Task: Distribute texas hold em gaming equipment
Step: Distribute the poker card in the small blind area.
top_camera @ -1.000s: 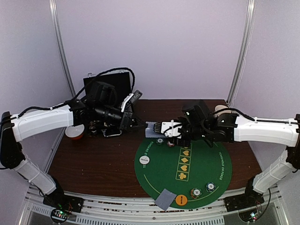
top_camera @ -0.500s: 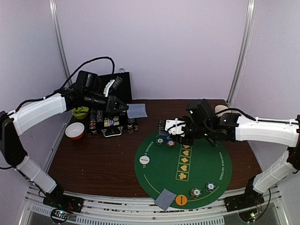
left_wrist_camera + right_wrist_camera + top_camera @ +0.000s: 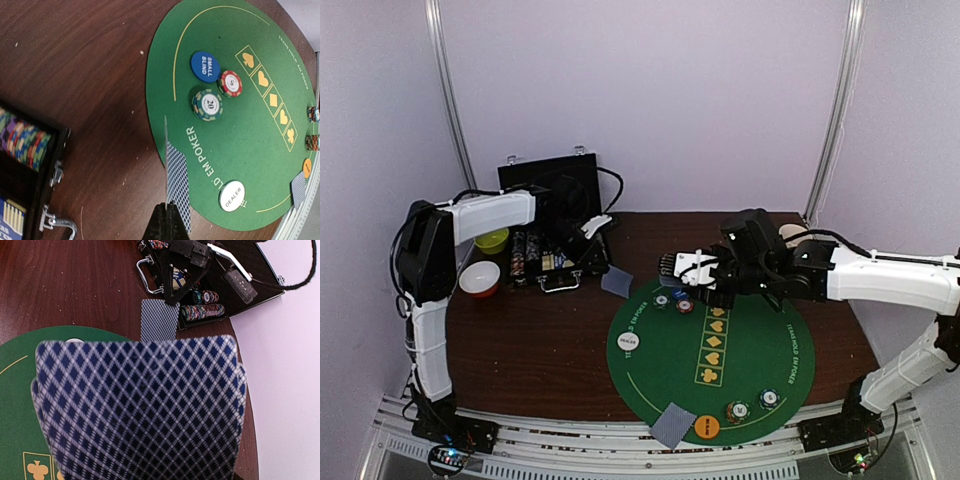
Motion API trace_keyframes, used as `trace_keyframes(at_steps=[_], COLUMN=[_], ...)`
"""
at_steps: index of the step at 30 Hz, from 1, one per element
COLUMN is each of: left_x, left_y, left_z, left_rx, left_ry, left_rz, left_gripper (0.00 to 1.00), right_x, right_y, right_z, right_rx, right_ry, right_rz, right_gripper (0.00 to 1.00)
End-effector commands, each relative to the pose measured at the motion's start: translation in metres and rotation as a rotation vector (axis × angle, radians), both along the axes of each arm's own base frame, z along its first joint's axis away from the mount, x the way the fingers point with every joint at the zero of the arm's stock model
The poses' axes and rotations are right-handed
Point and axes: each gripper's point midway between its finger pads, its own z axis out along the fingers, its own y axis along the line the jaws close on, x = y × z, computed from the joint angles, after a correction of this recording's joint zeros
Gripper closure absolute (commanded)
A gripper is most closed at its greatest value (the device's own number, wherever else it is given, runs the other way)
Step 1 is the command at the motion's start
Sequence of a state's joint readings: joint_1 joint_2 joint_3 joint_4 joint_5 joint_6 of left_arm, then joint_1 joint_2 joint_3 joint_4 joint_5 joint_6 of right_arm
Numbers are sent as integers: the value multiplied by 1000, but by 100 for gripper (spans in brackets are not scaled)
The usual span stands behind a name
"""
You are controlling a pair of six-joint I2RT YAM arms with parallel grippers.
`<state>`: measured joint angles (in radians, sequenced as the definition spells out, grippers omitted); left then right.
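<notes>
- Pinching one card (image 3: 177,186) by one end, the left gripper (image 3: 167,212) is clamped tight, and the card's length runs straight out from it.
- The card hangs just off the far-left rim of the green mat (image 3: 760,350), beside the case (image 3: 548,180).
- The right gripper (image 3: 680,270) clasps the deck (image 3: 140,410) over the mat's far edge.

One green mat (image 3: 760,350) carries three marked discs, namely a blue small-blind disc (image 3: 205,66), a white dealer disc (image 3: 628,341) and an orange disc (image 3: 706,427). It also carries four lots of multicoloured chips: a red chip (image 3: 230,83), a green chip (image 3: 207,104), a third lot (image 3: 737,411) and a fourth lot (image 3: 769,399), the last two possibly small stacks. Cards come in three lots: a single card (image 3: 617,282), a fanned deck (image 3: 140,410) too overlapped to count, and a near-edge lot (image 3: 670,425) of one or two. There is also one black chip case (image 3: 535,175) and two bowls, a yellow-green bowl (image 3: 492,240) and a red-and-white bowl (image 3: 479,279).
</notes>
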<state>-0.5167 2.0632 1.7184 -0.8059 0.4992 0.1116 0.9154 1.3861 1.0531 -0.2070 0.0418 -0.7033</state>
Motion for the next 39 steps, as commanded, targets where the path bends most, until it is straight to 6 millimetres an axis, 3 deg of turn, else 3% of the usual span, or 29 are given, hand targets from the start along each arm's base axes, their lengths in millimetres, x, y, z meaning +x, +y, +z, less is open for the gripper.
trace_keyframes(at_steps=[1,6,9,12,16,25,35,39], left_x=[2,5,24,38,43,81,100,100], left_y=[-25,-27,-17,-28,-50,-67,-81,-90], left_z=[4,-19,-37,-46,-50,-58,-75,-72], left_rx=[50,111,224,272,300,456,482,476], left_ry=[-61,-65,-103,-157,-265,-563,-650,-687], left_rz=[-129,-174,-133,-130,-187,-201,-219,-208], left_gripper=[100,100,100,100,100,100,100,99], right_x=[-1,-1,-1,-1,-1,-2,-3,-2], right_y=[2,2,1,1,0,-2,-3,-4], right_z=[12,15,16,14,11,16,13,13], right_rx=[48,53,55,54,54,76,64,62], right_ry=[-11,-13,-16,-14,-10,-12,-2,-3], right_rz=[5,9,8,3,-3,-11,-14,-19], right_gripper=[56,56,56,56,56,56,56,56])
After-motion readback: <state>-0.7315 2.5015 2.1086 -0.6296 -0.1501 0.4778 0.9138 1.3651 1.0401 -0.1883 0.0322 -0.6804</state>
